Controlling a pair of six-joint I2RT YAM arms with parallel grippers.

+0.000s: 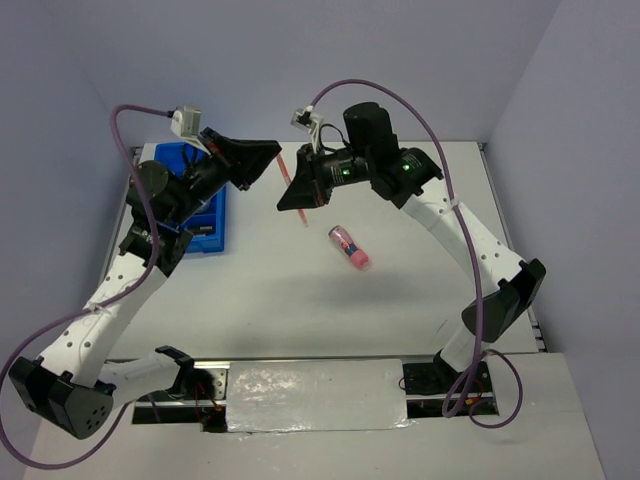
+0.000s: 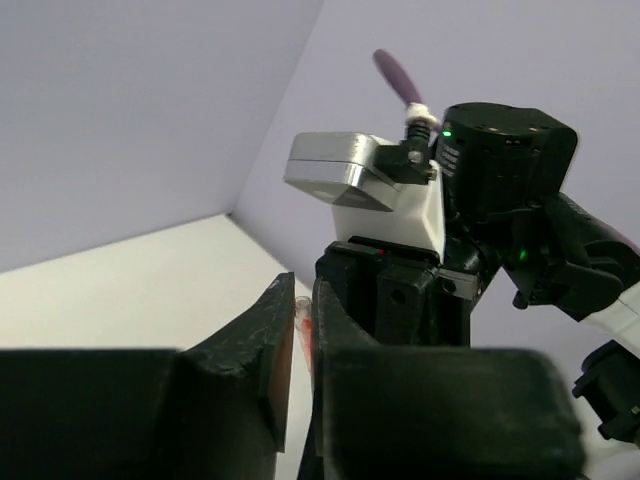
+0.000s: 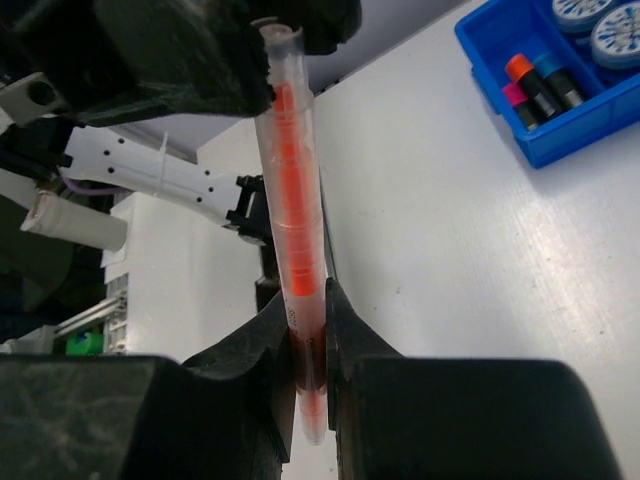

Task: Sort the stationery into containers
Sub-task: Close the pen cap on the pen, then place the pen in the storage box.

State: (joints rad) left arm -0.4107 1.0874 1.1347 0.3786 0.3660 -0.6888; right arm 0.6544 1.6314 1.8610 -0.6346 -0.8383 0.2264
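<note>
A thin clear stick with an orange core (image 1: 285,168) hangs in the air between my two arms, above the table. My right gripper (image 1: 300,200) is shut on its lower part (image 3: 295,200), seen close up in the right wrist view with the jaws (image 3: 305,300) pinching it. My left gripper (image 1: 272,155) is closed on the stick's upper end (image 2: 303,318), which shows between its fingertips (image 2: 303,282). The blue tray (image 1: 205,240) stands at the far left, partly hidden by the left arm. A pink-capped tube (image 1: 350,247) lies on the table's middle.
In the right wrist view the tray (image 3: 560,140) holds stubby black highlighters (image 3: 530,85) and round blue-white discs (image 3: 610,35). Walls close in behind and on both sides. Both arms' purple cables arch above the table.
</note>
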